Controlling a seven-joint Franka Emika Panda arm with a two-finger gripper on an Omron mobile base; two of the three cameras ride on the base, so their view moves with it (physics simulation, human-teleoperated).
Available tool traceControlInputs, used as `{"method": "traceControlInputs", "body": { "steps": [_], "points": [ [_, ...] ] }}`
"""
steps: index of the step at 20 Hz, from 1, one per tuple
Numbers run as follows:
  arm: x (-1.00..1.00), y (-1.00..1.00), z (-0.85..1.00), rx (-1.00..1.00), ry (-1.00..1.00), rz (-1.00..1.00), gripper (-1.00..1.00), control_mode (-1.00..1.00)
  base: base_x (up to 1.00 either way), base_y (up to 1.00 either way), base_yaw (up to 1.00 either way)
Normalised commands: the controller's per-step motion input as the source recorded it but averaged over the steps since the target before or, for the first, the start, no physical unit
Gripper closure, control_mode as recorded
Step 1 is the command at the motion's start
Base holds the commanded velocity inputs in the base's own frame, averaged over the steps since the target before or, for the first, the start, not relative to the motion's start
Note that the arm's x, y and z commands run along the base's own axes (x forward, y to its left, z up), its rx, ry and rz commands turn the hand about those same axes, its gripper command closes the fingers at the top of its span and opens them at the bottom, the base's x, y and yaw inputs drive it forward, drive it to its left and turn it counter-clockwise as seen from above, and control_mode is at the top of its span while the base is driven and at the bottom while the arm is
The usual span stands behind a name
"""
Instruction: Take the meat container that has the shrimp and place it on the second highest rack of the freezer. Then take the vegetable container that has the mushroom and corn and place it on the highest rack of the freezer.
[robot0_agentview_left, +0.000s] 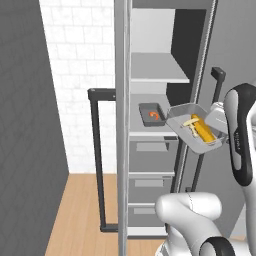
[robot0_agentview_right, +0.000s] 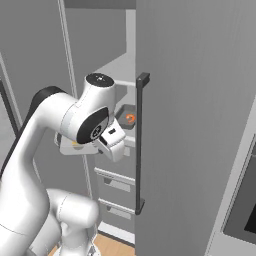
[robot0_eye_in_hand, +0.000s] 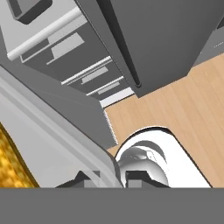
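- The clear, shallow plastic vegetable container (robot0_agentview_left: 194, 126) with the yellow corn cob (robot0_agentview_left: 204, 129) and pale mushroom (robot0_agentview_left: 190, 123) hangs in the air in front of the open freezer, tilted, its near end lower than the end toward the shelves. It sits at about the height of the second highest rack, below the highest rack (robot0_agentview_left: 159, 74), so it has to rise before it goes in.
- Risk 1: with the tilt, the corn and mushroom could slide toward the low corner or tip out if the arm swings fast.
- Risk 2: the grip appears to be on 1 rim only, so the container could pivot or slip between the fingers during the lift.
- Risk 3: the container hangs just beside the grey door edge (robot0_agentview_left: 199, 75) and the black vertical handle (robot0_agentview_left: 216, 95); a straight push inward could clip the door or the front lip of the rack.
- Risk 4: going in too low would land it on the second highest rack, where the small dark meat container (robot0_agentview_left: 152, 114) with the orange shrimp (robot0_agentview_left: 155, 116) already rests.
- The two-finger gripper (robot0_eye_in_hand: 110, 177) has its jaws nearly together, clamped on the container's thin clear rim, as the hand view shows; the corn's yellow surface lies close at the left of that view.
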Motion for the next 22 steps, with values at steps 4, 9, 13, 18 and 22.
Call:
{"method": "traceControlInputs", "body": {
  "steps": [4,9,13,18,22],
  "points": [
    [-0.01,-0.11,0.19,0.00,0.00,0.00,1.00,-1.00,0.00,0.00,0.00],
    [-0.03,-0.03,0.33,-0.01,0.00,-0.09,1.00,-1.00,0.00,0.00,0.00],
    [0.47,0.36,0.64,-0.05,0.00,-0.20,1.00,-1.00,0.00,0.00,0.00],
    [0.89,0.34,0.26,0.04,-0.10,-0.24,1.00,-1.00,0.00,0.00,0.00],
    [0.91,0.30,0.00,0.06,-0.11,-0.17,1.00,-1.00,0.00,0.00,0.00]
  ]
}}
